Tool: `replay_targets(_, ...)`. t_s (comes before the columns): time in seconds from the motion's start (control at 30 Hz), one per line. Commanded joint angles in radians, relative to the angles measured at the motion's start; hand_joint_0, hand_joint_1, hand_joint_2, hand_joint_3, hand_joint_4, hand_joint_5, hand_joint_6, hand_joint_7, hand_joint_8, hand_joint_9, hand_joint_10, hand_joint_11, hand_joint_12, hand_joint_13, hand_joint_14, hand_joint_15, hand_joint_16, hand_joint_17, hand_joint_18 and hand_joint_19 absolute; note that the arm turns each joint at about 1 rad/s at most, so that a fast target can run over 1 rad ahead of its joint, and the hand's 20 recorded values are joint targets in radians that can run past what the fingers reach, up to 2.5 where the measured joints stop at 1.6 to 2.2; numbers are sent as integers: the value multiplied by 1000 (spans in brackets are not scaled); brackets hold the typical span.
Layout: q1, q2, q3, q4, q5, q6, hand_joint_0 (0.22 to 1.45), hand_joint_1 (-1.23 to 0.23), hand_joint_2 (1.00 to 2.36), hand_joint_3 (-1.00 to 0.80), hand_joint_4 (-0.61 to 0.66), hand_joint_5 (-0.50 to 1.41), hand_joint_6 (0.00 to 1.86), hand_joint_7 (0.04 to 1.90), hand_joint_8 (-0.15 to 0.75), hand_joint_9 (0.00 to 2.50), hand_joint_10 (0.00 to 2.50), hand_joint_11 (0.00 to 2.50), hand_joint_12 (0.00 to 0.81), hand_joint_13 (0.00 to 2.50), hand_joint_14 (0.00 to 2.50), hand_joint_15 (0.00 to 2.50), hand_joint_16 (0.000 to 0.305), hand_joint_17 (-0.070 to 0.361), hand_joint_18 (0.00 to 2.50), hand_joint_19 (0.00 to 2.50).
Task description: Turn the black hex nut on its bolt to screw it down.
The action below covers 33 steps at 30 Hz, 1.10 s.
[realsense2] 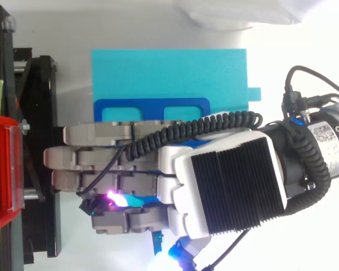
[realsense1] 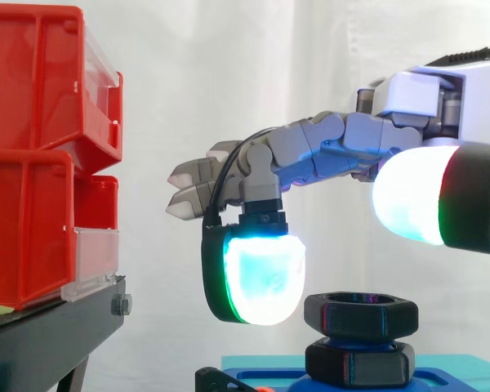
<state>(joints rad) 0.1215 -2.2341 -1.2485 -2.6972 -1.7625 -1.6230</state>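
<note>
The black hex nut [realsense1: 360, 314] sits at the top of its bolt, just above a second black hex piece [realsense1: 359, 364] on a blue base [realsense1: 269, 379]. My hand [realsense1: 343, 147] hovers over it and touches nothing. One finger bends down, and its glowing cyan-green pad [realsense1: 261, 278] hangs just left of the nut at about the nut's height. A white glowing pad [realsense1: 408, 196] floats above the nut to the right. The other fingers reach out straight toward the left. From above, the hand [realsense2: 231, 180] covers the nut.
Stacked red bins [realsense1: 33, 155] stand on a black stand [realsense1: 49, 335] at the left, a short gap from the outstretched fingertips. A blue plate [realsense2: 152, 107] lies on a cyan board [realsense2: 169, 70] under the hand. A white curtain hangs behind.
</note>
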Motion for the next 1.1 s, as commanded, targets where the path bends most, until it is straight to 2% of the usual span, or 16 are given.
replay_targets(0.0, -6, -7, -2, -7, 0, 0, 433, -151, 1000, -500, 222, -118, 502, 1258, 241, 420, 0, 0, 321, 223, 0, 0, 55, 123, 31, 0)
replay_targets(0.07, -8, -21, -2, -7, 0, 0, 434, -152, 1000, -500, 221, -117, 502, 1268, 242, 419, 0, 0, 322, 222, 0, 0, 55, 123, 30, 0)
replay_targets(0.17, -13, -21, -2, 1, 0, 3, 434, -154, 1000, -500, 231, -113, 502, 1296, 243, 420, 1, 0, 322, 222, 0, 0, 55, 123, 32, 0)
replay_targets(0.43, -8, -21, -2, 19, 0, 5, 435, -158, 1000, -500, 224, -103, 500, 1397, 245, 426, 0, 0, 322, 228, 0, 0, 54, 123, 34, 0)
replay_targets(0.7, -8, -21, -2, 20, 0, 3, 437, -160, 1000, -500, 229, -105, 543, 1358, 246, 437, 2, 0, 320, 233, 0, 0, 54, 121, 42, 0)
replay_targets(0.77, -13, -21, -2, 19, 0, 5, 437, -160, 1000, -500, 224, -108, 566, 1333, 247, 441, 0, 0, 319, 234, 0, 0, 54, 121, 41, 0)
replay_targets(1.07, -13, -21, -2, 19, -2, 5, 440, -167, 1000, -500, 215, -126, 702, 1200, 253, 477, 0, 11, 314, 243, 0, 0, 53, 120, 45, 0)
